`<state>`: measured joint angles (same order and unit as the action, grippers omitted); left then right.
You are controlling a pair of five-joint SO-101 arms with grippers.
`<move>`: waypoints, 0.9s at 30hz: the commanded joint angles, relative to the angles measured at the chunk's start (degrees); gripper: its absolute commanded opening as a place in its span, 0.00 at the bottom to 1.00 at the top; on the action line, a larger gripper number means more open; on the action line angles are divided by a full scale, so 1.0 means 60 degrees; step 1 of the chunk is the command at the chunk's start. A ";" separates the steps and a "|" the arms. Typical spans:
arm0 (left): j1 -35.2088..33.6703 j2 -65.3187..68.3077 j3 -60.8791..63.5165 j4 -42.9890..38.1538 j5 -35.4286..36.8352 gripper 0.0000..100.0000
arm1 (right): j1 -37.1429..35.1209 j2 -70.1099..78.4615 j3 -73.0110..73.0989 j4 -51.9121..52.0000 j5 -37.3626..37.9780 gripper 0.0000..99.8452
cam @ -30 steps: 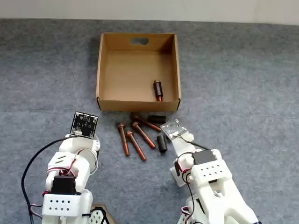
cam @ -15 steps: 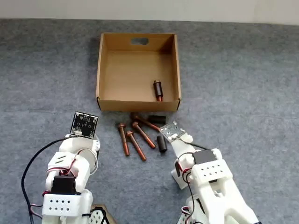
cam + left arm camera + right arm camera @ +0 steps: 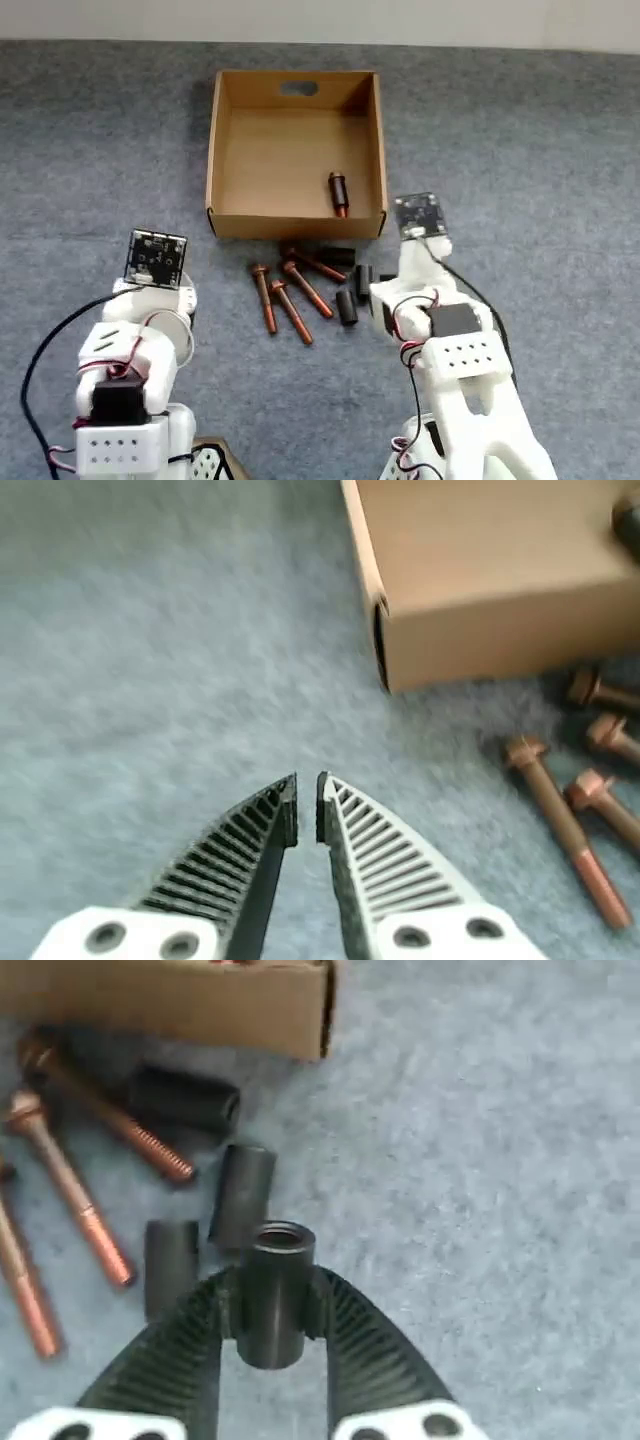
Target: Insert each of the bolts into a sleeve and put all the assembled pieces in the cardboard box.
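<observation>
1. While four bolts point(image 3: 265, 297) and three loose sleeves point(image 3: 346, 306) lie on the table point(image 3: 520, 150) just in front of the box point(image 3: 212, 150), the high view shows one assembled piece point(image 3: 338, 193) inside it, near the front wall.
2. From the left wrist, the left end effector point(image 3: 307, 810) hangs over bare table near the box's corner. It is closed to a sliver and holds nothing.
3. From the right wrist, the right end effector point(image 3: 272, 1310) grips the held sleeve point(image 3: 272, 1290) upright around its body, with the bore facing up and clear.
4. These parts look like stiff, smooth metal, dense for their size and apt to roll or slip. A bolt is probably best taken on the shank just under the head, leaving the threaded tip free to enter the bore.
</observation>
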<state>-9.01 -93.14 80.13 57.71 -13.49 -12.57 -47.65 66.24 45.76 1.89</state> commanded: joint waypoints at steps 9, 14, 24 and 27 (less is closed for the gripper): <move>-0.0037 0.4784 -0.4037 0.0864 -0.0498 0.06 | 0.0564 -0.0872 0.0828 -0.1092 -0.0659 0.01; 0.0930 0.8784 -0.6015 0.1245 0.0571 0.06 | 0.0579 -0.2190 0.1443 -0.1077 -0.0659 0.01; 0.2923 1.3443 -0.7978 0.1216 0.2886 0.21 | 0.0593 -0.3201 0.1985 -0.1048 -0.0659 0.01; 0.2923 1.4366 -0.8520 0.1055 0.2916 0.18 | 0.0593 -0.3201 0.1985 -0.1048 -0.0659 0.01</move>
<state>7.78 -10.51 33.45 64.92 3.12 -9.58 -65.76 78.46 40.48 -1.54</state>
